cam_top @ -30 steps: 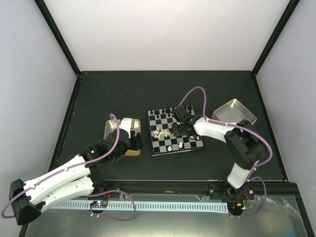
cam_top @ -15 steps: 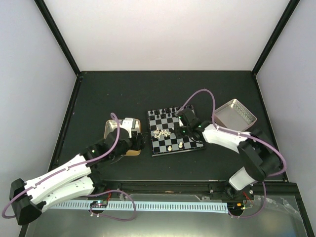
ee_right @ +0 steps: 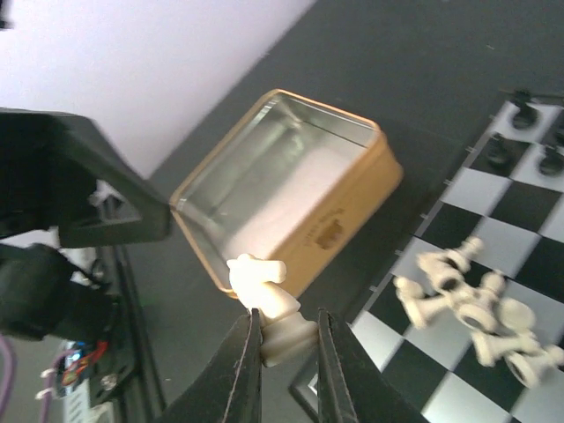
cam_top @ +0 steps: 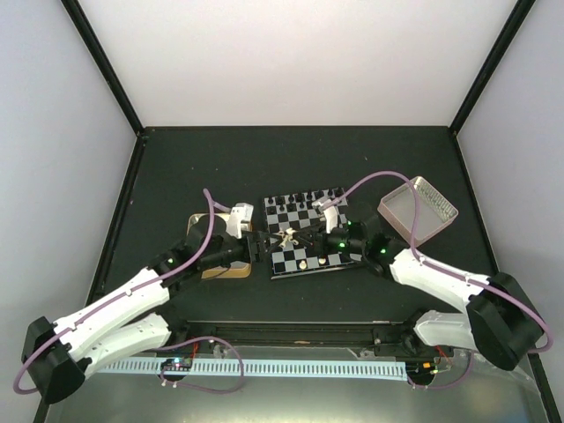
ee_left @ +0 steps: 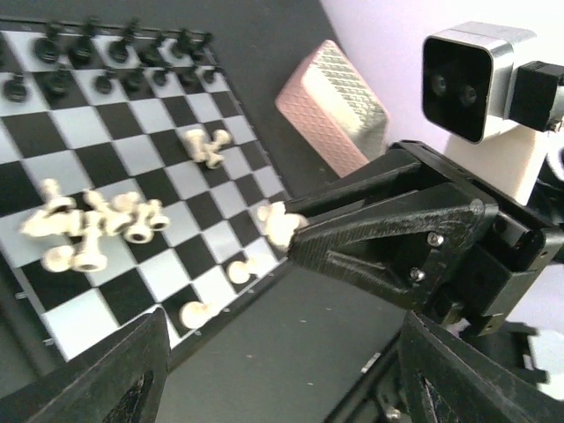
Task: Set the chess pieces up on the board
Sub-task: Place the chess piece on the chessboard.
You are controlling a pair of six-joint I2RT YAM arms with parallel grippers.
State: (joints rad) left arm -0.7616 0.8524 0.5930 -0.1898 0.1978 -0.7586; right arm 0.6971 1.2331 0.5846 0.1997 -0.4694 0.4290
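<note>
Counts one board (cam_top: pixel 282 264) at centre of bench (cam_top: pixel 194 167), bearing one heap of cream chess pieces (ee_left: pixel 132 231). Finds right pincer (ee_right: pixel 286 335) clamped on one cream knight (ee_right: pixel 264 300) above board; left pincer (ee_left: pixel 282 361) spread wide.

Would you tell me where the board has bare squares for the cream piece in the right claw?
On the board, the band between the black pieces and the cream heap is bare, as is the near-left corner. The far two rows are crowded.

Black pieces (ee_left: pixel 57 82), perhaps pawns, blurred
</note>
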